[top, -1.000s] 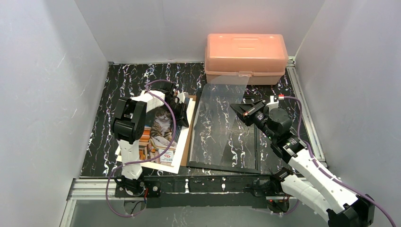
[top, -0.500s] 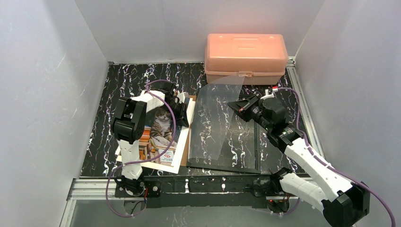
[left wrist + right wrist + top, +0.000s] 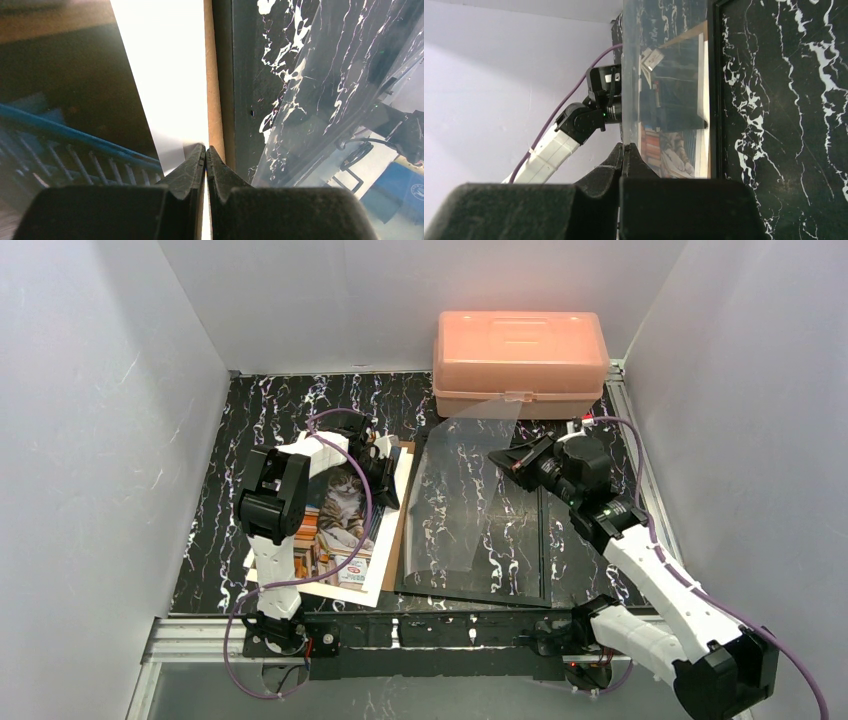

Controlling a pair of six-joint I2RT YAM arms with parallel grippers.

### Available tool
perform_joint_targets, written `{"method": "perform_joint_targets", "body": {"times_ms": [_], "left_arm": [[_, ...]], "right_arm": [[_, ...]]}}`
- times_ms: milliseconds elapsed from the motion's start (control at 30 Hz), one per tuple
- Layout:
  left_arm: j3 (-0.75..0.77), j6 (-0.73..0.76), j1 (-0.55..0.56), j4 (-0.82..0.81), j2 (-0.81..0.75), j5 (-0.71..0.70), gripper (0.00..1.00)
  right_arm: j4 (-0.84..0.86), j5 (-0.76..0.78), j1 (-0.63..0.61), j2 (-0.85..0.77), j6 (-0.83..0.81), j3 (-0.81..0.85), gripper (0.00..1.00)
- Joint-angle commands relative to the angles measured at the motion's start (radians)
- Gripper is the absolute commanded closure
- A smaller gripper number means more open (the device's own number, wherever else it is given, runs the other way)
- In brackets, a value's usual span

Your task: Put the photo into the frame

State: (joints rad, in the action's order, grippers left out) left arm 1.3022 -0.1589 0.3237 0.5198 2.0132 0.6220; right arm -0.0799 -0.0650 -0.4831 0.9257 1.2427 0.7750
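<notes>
Cat photo [image 3: 345, 508] beside flat black frame [image 3: 470, 594]

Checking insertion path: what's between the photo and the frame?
A strip of brown backing board runs between the photo and the frame; left wrist view shows it best.

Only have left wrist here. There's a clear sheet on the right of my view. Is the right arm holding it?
Observer: Yes. The right wrist view shows the right gripper shut on the clear pane, with the pane's edge running up from between its fingers.
Operator: Flat or lifted?
Observer: Lifted. In the top view it's tilted, with the gripped right side raised and the left side low over the frame, which lies flat on the table.
</notes>
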Motion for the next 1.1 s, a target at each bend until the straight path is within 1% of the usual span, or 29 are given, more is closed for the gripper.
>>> {"method": "perform_joint_targets", "body": {"times_ms": [0, 167, 400, 567, 767, 1067], "left_arm": [[-0.029, 0.018, 0.002, 0.031, -0.029, -0.026, 0.98], [-0.031, 0.018, 0.001, 0.030, -0.034, -0.028, 0.98], [-0.027, 0.015, 0.000, 0.031, -0.033, -0.024, 0.99], [-0.023, 0.016, 0.001, 0.035, -0.032, -0.024, 0.99], [-0.025, 0.016, 0.001, 0.037, -0.036, -0.020, 0.99], [-0.023, 0.018, 0.000, 0.040, -0.036, -0.017, 0.99]], "right_arm": [[0.011, -0.081, 0.068, 0.024, -0.030, 0.063, 0.99], [0.033, -0.180, 0.134, 0.066, -0.039, 0.075, 0.99], [0.051, -0.275, 0.169, 0.112, -0.078, 0.092, 0.99], [0.055, -0.350, 0.182, 0.147, -0.155, 0.139, 0.99], [0.018, -0.367, 0.203, 0.168, -0.202, 0.171, 0.99], [0.042, -0.403, 0.214, 0.186, -0.231, 0.160, 0.99]]}}
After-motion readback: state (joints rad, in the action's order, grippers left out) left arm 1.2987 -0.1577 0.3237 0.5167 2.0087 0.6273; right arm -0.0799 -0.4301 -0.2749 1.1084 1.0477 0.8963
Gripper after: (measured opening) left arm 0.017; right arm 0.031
